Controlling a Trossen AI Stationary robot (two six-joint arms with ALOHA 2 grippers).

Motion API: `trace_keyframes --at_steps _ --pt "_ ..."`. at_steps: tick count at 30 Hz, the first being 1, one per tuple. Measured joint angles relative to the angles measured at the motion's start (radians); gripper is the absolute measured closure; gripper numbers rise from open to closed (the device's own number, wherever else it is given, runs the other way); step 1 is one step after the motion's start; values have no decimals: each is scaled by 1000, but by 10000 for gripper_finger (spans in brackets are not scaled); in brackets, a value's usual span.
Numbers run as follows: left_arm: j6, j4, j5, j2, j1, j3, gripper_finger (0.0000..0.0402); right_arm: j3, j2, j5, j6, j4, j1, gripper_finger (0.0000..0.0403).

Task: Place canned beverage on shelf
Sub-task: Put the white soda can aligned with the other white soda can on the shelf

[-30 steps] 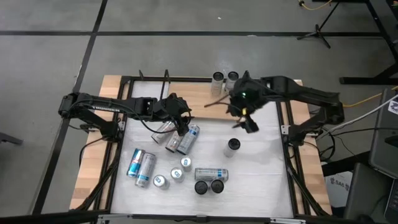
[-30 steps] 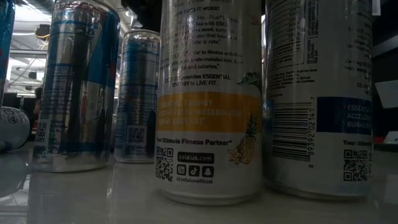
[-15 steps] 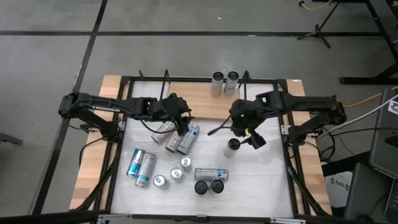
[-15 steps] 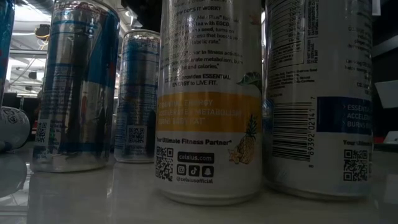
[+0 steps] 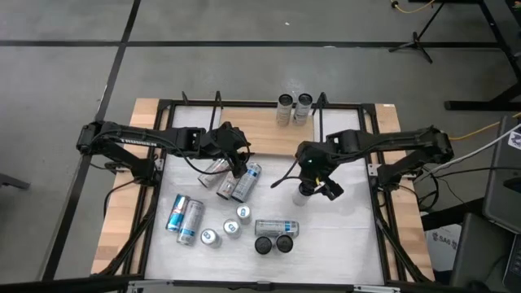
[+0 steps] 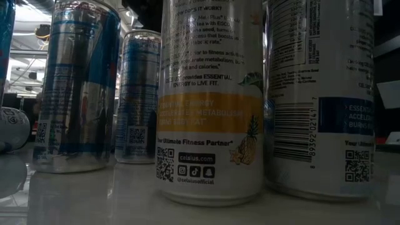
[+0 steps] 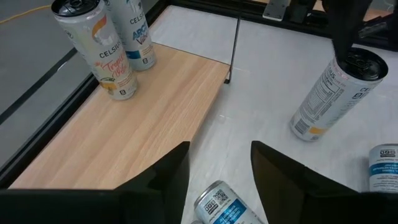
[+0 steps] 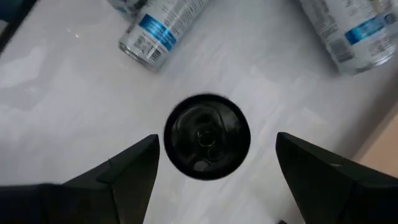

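While two cans [image 5: 293, 109] occupy the shelf [image 5: 260, 130] — twelve elsewhere.

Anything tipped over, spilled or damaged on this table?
Several cans lie on their sides on the white tabletop, near the left pincer. No spill or dent shows. The two cans on the shelf stand upright.

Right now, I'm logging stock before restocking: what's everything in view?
light-brown wooden shelf in a black rod frame: one, far edge of the table.
white upright drink cans: two, on the shelf's right end.
black-topped upright cans: three, on the white tabletop.
other silver and blue cans: about nine, lying or upright, on the tabletop.
left hand: dark, open, over lying cans.
right hand: dark, open, above a black-topped can.
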Motion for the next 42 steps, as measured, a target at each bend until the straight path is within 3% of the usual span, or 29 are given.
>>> trace_keyframes --at_steps 33,42 --pt "0 0 -2 0 0 0 241 -106 7 1 -49 96 13 91" --pt "0 0 -2 0 0 0 241 -106 7 0 -48 97 13 146"
